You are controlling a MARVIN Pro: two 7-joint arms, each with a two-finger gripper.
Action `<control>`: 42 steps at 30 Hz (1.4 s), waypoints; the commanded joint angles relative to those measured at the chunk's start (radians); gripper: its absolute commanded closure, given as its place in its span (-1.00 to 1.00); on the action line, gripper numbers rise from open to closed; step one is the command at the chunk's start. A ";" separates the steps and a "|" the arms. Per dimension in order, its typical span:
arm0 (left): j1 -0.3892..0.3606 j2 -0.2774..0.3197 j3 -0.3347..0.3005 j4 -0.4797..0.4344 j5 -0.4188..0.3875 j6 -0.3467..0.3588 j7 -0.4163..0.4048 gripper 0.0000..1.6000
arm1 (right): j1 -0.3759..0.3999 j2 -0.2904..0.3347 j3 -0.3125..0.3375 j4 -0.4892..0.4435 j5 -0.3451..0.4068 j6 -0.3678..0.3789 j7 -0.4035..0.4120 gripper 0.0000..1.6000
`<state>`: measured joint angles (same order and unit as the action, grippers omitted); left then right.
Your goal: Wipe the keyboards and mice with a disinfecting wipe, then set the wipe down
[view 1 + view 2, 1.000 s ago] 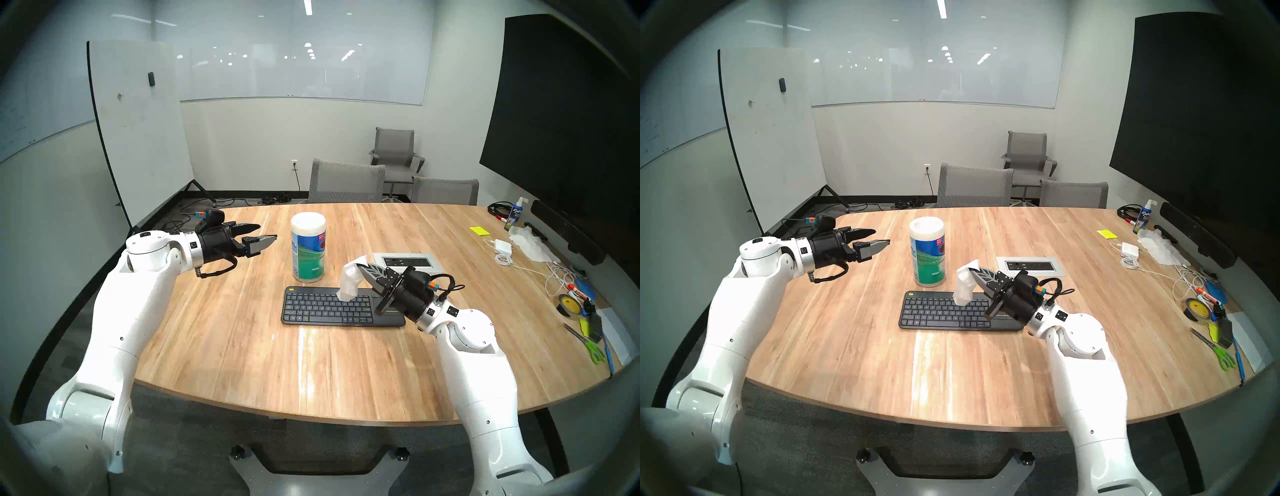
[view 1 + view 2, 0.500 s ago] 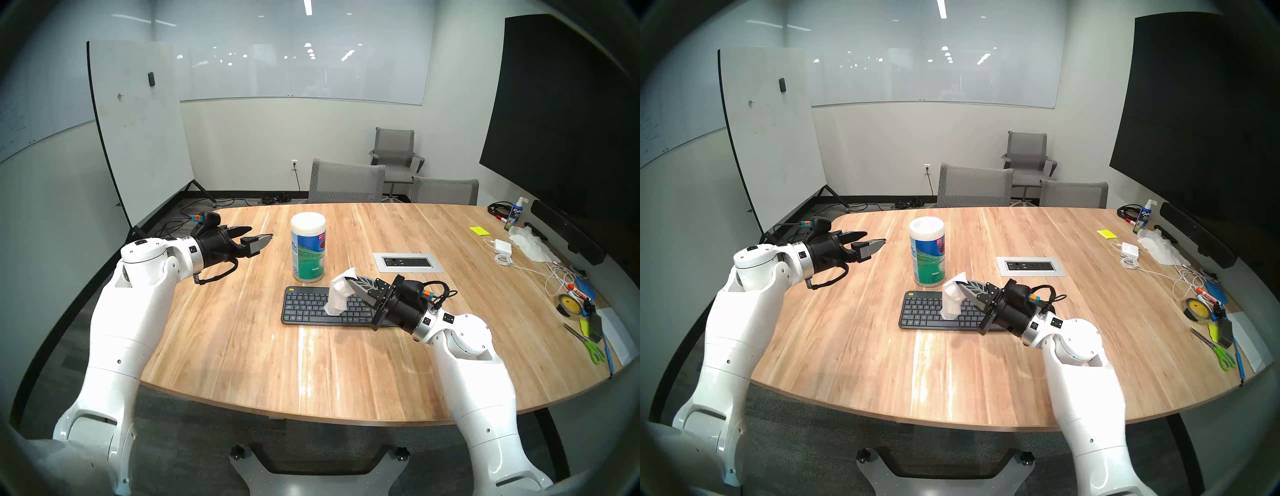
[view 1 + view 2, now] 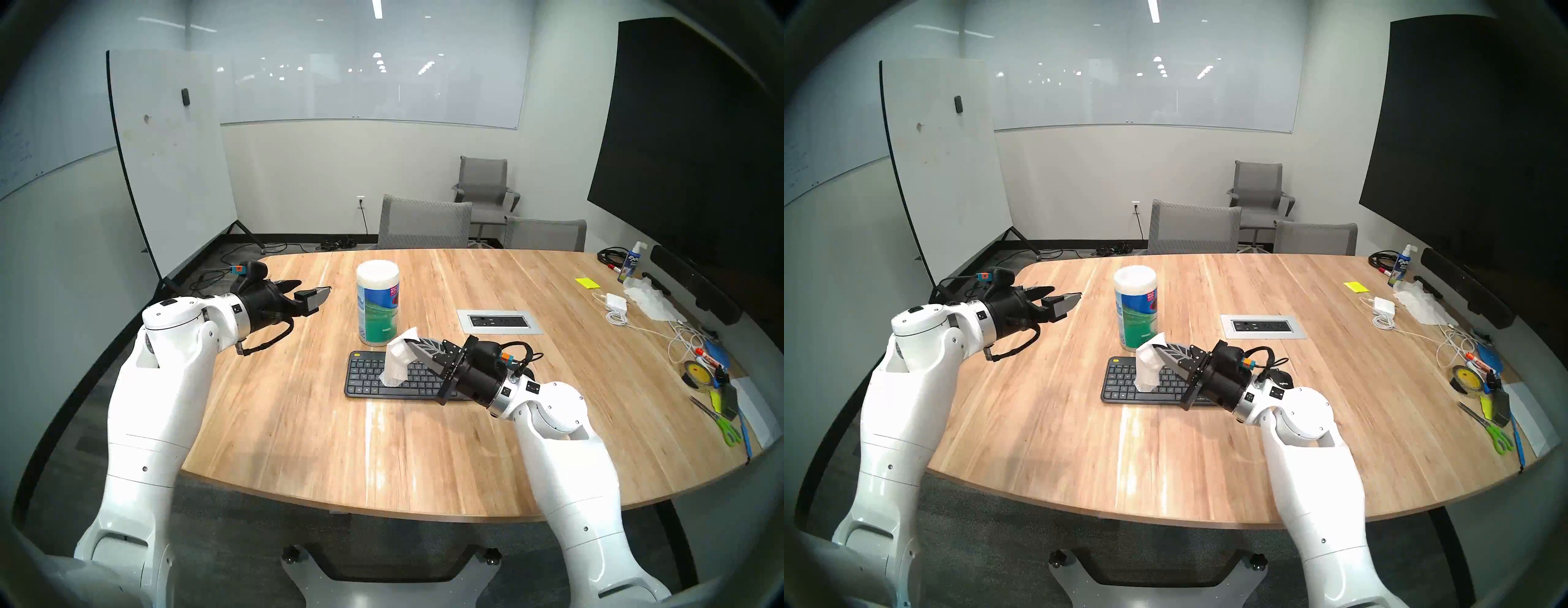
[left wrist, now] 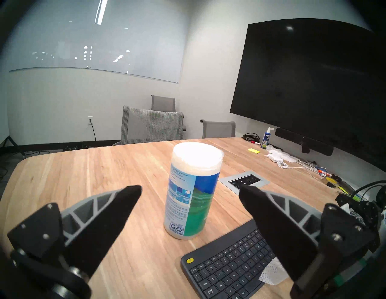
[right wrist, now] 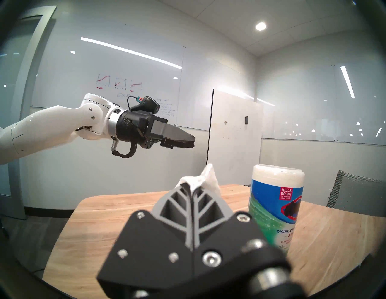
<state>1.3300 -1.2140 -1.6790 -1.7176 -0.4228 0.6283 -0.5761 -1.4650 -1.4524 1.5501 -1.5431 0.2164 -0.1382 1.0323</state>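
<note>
the right gripper (image 3: pixel 410 344) is clamped on the top fold of the thin white woven disinfecting wipe (image 3: pixel 396 363), which hangs from the closed tips in a limp column, its lower hem resting on or just over the middle key rows of the flat dark-grey wireless keyboard (image 3: pixel 373 375) — from the head views i cannot tell for certain whether the hem presses the keys or only brushes them. the keyboard lies flat on the pale wooden conference table (image 3: pixel 297 424), just in front of the white-lidded blue-green canister (image 3: pixel 378 303); the black rounded mouse (image 3: pixel 1280 378) peeks out behind the right wrist, beside the keyboard's right end. the left gripper (image 3: pixel 312 291) hangs above the table's left part with its jaws spread wide and nothing between them, well apart from the canister. the wipe looks very light, soft and probably damp, so it should drape and drag rather than push; a pinch at one bunched edge, as here, leaves most of the sheet free to trail over the keys, though it gives little downward pressure — bunching it lower would likely scrub better. the keyboard is stiff and slim and could slide on the smooth wood if the stroke catches.
</note>
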 commanded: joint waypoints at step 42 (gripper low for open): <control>0.038 0.078 -0.059 -0.066 0.049 0.132 -0.039 -1.00 | 0.025 -0.018 0.041 0.005 0.023 -0.007 0.028 1.00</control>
<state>1.3827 -1.1358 -1.7300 -1.7588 -0.3674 0.7679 -0.6122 -1.4580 -1.4640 1.5970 -1.5300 0.2374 -0.1456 1.0609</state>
